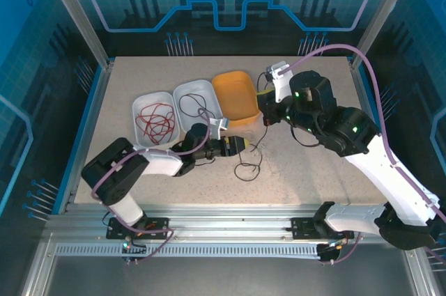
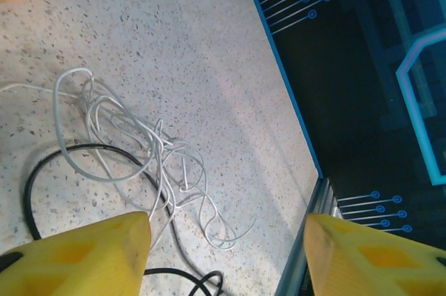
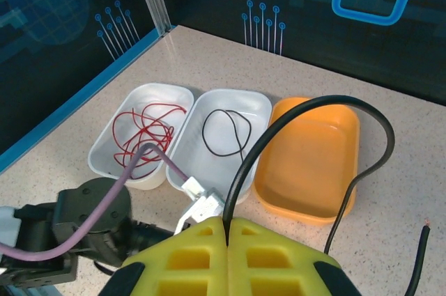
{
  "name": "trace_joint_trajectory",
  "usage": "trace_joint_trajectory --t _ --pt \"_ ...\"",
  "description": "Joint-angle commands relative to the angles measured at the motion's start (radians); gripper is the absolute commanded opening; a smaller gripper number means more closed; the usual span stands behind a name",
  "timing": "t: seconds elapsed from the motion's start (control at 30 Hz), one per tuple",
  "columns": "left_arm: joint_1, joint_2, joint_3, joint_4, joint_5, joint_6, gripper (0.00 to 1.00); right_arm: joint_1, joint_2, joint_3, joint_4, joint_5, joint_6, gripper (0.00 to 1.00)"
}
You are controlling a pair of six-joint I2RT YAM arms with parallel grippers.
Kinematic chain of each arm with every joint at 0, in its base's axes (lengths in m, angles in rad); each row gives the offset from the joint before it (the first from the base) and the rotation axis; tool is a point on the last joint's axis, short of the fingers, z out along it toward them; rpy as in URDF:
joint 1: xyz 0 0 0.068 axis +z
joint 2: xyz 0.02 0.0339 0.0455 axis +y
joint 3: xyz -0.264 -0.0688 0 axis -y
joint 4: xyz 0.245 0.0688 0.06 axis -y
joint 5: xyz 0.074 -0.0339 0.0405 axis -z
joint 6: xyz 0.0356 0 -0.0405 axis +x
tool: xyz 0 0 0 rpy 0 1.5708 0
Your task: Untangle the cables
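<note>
A tangle of whitish cables (image 2: 139,150) lies on the speckled table, with a black cable (image 2: 31,181) curving under it. My left gripper (image 2: 226,221) hovers open just above and short of the tangle, its yellow fingers (image 2: 104,254) wide apart with nothing between them. From above, the left gripper (image 1: 240,145) sits beside the black loop (image 1: 245,168). My right gripper (image 3: 228,225) is shut on a black cable (image 3: 327,101) that arches up over the orange tray and hangs down to the right. From above, the right gripper (image 1: 267,116) is at the orange tray's near right corner.
Three trays stand in a row at the back left. A white tray (image 1: 137,109) holds red cables (image 3: 143,129), and a second white tray (image 1: 197,86) holds one black cable (image 3: 226,132). The orange tray (image 3: 313,157) has nothing in it. The table's right edge rail (image 2: 313,191) lies beyond the tangle.
</note>
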State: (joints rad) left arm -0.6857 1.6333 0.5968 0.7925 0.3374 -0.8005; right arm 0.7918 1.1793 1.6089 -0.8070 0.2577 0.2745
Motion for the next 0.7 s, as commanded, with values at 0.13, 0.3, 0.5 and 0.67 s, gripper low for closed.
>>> trace_joint_trajectory --t 0.13,0.3,0.5,0.67 --pt "-0.008 -0.274 -0.050 -0.254 -0.172 0.093 0.93 0.007 0.078 0.054 0.040 -0.048 -0.038 0.00" --pt "-0.007 -0.489 -0.070 -0.511 -0.372 0.132 0.99 0.010 0.154 0.079 0.081 -0.105 -0.046 0.00" --pt "0.000 -0.713 -0.097 -0.762 -0.613 0.123 0.99 0.017 0.290 0.152 0.110 -0.148 -0.068 0.00" --pt "0.016 -0.841 -0.114 -0.878 -0.701 0.132 0.99 0.025 0.426 0.244 0.111 -0.163 -0.085 0.00"
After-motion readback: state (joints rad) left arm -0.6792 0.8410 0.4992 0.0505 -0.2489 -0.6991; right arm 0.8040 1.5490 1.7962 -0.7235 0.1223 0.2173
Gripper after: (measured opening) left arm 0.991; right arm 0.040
